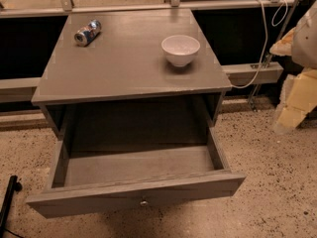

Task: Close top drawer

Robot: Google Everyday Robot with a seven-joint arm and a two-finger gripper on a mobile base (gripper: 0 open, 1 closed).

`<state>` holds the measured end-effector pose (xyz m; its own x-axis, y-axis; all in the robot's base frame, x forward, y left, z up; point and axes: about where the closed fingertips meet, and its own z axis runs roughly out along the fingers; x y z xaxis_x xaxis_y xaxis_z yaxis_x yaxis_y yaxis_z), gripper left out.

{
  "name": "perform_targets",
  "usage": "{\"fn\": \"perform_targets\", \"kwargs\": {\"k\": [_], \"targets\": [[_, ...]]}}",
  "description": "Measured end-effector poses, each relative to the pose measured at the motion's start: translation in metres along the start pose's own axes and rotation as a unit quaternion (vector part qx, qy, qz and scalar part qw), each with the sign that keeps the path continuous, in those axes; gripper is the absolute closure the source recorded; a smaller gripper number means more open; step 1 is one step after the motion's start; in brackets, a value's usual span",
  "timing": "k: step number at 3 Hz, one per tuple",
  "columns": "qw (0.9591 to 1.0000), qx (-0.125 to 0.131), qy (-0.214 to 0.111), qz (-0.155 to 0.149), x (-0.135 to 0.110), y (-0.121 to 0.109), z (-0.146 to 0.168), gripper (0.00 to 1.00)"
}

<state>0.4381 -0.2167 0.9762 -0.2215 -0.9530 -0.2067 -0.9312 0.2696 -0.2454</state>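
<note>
The top drawer (133,190) is a grey wood-grain box pulled far out of the cabinet (124,63) toward me. Its inside is empty. Its broad flat front (99,200) runs along the bottom of the view, with a small round metal knob (143,202) at its centre. My gripper (290,110) shows as a pale yellow-white shape at the right edge. It hangs over the floor to the right of the cabinet, apart from the drawer.
A white bowl (181,48) and a soda can (87,32) lying on its side sit on the cabinet top. A white cable (260,48) hangs behind at the right. A black bar (7,202) stands at the bottom left. The floor (277,182) is speckled.
</note>
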Motion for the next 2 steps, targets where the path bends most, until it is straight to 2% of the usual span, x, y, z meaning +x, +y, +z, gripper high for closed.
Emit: {"fn": "perform_targets", "kwargs": {"k": [1, 2], "targets": [[1.0000, 0.000, 0.000, 0.000, 0.000, 0.000, 0.000, 0.00], [0.9993, -0.018, -0.033, -0.010, -0.005, 0.008, 0.018, 0.00]]}}
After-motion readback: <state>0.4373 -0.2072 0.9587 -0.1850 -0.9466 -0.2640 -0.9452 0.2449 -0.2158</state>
